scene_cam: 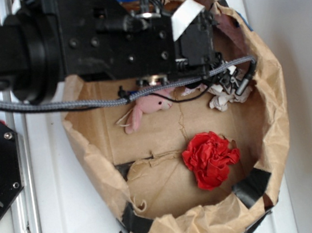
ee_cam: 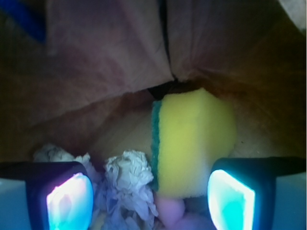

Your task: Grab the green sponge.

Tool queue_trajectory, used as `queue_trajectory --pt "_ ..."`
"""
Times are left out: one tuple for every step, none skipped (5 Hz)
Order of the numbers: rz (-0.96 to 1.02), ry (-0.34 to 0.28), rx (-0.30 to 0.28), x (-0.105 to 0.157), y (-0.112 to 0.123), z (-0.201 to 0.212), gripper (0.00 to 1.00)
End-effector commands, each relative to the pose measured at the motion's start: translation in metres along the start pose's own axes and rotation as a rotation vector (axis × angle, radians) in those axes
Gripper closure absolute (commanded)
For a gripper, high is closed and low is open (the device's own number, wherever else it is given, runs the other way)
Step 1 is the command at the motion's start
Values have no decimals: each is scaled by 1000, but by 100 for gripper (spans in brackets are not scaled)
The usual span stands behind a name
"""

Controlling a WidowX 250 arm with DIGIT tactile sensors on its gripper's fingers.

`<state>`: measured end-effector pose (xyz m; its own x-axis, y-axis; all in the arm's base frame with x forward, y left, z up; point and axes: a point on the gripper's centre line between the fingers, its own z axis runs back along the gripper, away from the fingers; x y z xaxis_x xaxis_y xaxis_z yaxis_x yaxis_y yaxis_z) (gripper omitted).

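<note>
— Yellow foam is seen only in the wrist view: the green sponge is stood on edge against the creased brown paper wall, its dark green layer turned left; in the exterior view it is hidden beneath the black arm.

— Is the gripper made out?

— Its jaws are held spread, nothing pinched; only the two glowing pads are shown, cut off below; the sponge is framed between them, further in.

— What else is blurred?

— A white paper wad beside the sponge; a pink shape, partly cropped; the red cloth ball is seen clearly only from outside.
</note>
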<state>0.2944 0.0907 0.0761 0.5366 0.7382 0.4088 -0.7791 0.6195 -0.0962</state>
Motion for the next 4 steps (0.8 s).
queue_trajectory --pt "47 -57 11 10 0 -7 0" --pt "55 -72 25 12 -3 -12 0" --pt "61 -75 30 13 -4 -14 0" --pt "74 -91 48 16 -4 -17 0"
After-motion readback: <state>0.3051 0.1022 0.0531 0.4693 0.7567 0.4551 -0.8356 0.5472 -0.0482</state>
